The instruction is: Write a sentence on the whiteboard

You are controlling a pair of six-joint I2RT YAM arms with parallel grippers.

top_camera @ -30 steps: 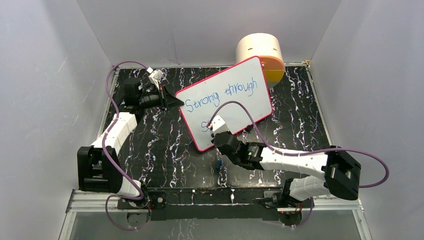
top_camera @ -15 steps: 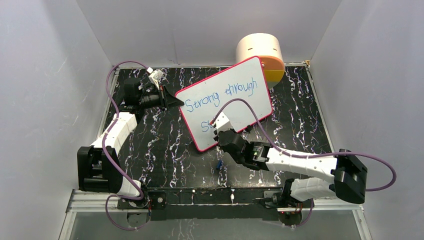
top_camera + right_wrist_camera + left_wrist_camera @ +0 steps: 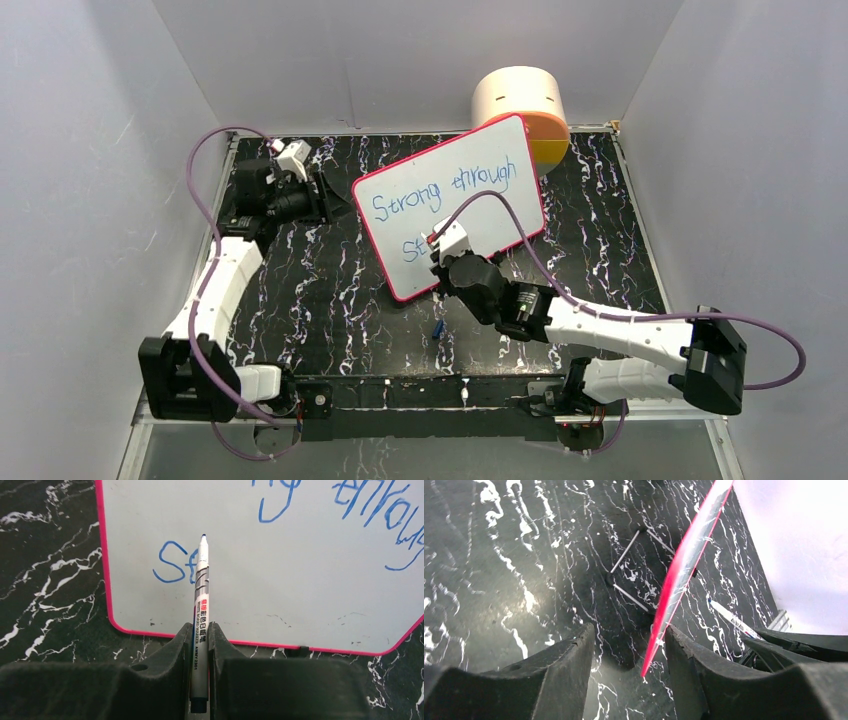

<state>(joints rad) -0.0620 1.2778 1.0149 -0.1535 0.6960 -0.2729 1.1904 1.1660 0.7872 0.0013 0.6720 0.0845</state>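
The whiteboard (image 3: 480, 215), white with a pink-red frame, stands tilted on the dark marble table. Blue lettering (image 3: 445, 188) reads "Strong through", with "St" (image 3: 175, 562) below it. My right gripper (image 3: 442, 262) is at the board's lower edge, shut on a grey whiteboard marker (image 3: 200, 605). The marker's blue tip rests by the "t". My left gripper (image 3: 335, 195) is open at the board's left corner. In the left wrist view the pink frame edge (image 3: 684, 565) passes between the fingers of that gripper (image 3: 630, 632), close to the right finger.
A cream cylinder with an orange face (image 3: 520, 105) stands behind the board's far right corner. A small blue piece (image 3: 438, 328) lies on the table near the front. A wire stand (image 3: 629, 575) props the board from behind. Grey walls close in on three sides.
My left gripper has opened off the board's left corner and drawn back to the left. The right gripper with the marker has moved up.
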